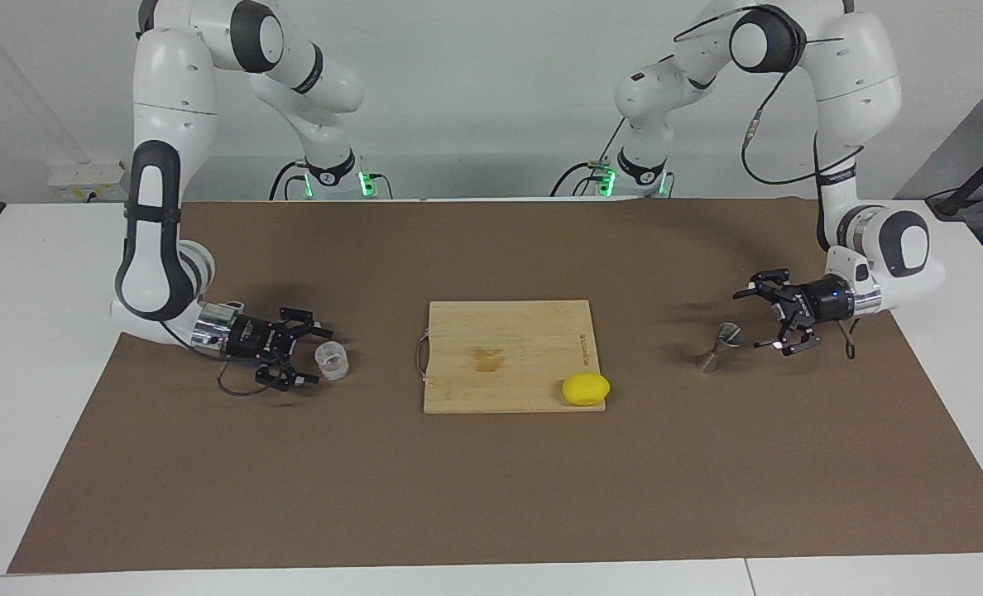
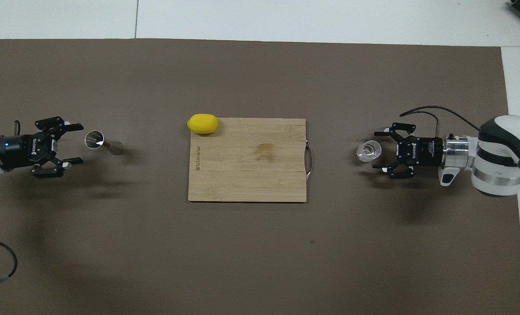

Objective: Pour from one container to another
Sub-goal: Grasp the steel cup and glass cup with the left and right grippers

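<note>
While beside cup [image 1: 332, 361], right gripper [image 1: 313, 355] open

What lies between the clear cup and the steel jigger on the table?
Between the clear cup and the steel jigger lies the wooden cutting board, with a lemon at its corner toward the jigger. The overhead view shows it best.

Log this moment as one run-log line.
left gripper: open, beside jigger | right gripper: open, at clear cup | nothing held
</note>
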Motion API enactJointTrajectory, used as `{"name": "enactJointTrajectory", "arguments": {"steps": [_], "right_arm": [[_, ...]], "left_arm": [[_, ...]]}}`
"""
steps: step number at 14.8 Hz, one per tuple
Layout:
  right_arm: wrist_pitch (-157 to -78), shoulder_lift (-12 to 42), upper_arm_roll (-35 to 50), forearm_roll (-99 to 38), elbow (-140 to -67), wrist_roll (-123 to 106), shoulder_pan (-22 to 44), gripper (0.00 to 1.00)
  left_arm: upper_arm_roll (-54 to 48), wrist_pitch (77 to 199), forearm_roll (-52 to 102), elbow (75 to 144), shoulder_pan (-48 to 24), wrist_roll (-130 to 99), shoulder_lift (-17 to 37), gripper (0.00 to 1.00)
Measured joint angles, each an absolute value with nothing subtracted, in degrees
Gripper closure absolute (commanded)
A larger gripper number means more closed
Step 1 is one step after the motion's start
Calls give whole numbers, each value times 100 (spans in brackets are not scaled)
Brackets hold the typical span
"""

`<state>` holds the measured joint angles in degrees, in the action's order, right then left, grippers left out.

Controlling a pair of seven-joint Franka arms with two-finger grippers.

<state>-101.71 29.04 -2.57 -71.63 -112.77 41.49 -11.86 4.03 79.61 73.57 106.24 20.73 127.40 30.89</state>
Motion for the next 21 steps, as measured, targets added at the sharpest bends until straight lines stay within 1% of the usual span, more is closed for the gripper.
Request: {"name": "enactJointTrajectory", "arguments": {"steps": [3,5,7,11,13,15,16,17,18,19,20,21], "right_arm": [[-10174,2969,-259,-7165,-11272,4149,-1185,0],[-10210,2982,-259,-7165,-11266,4149,-1185,3],[-10249,2985,-259,-7165,-11265,4149,-1173,21],[-10273,2991,-259,-7165,-11263,4150,-1145,23],[-10273,2992,-259,-7165,-11263,4150,-1137,30],[-10281,2992,-258,-7165,-11262,4151,-1125,35],[-10304,2992,-259,-7165,-11261,4151,-1116,42],[-10337,2992,-259,-7166,-11261,4151,-1103,54],[-10358,2992,-258,-7166,-11261,4151,-1086,71],[-10360,2993,-258,-7165,-11261,4151,-1075,84],[-10361,2993,-258,-7166,-11261,4151,-1072,94],[-10361,2993,-258,-7166,-11261,4151,-1072,100]], "left_arm": [[384,7882,7418,10619,2074,13132,3197,0],[350,7878,7481,10616,2072,13173,3197,0],[312,7883,7585,10613,2072,13178,3197,0],[292,8114,7659,10606,2072,13187,3197,0],[262,8255,7672,10606,2072,13189,3197,0],[208,8296,7704,10606,2071,13189,3197,0],[192,8312,7720,10606,2070,13189,3197,0],[185,8321,7725,10606,2070,13189,3197,0],[179,8324,7725,10607,2069,13189,3197,0],[171,8325,7726,10607,2067,13189,3197,0],[165,8326,7726,10607,2064,13189,3197,1],[161,8326,7726,10607,2063,13189,3197,5]]}}
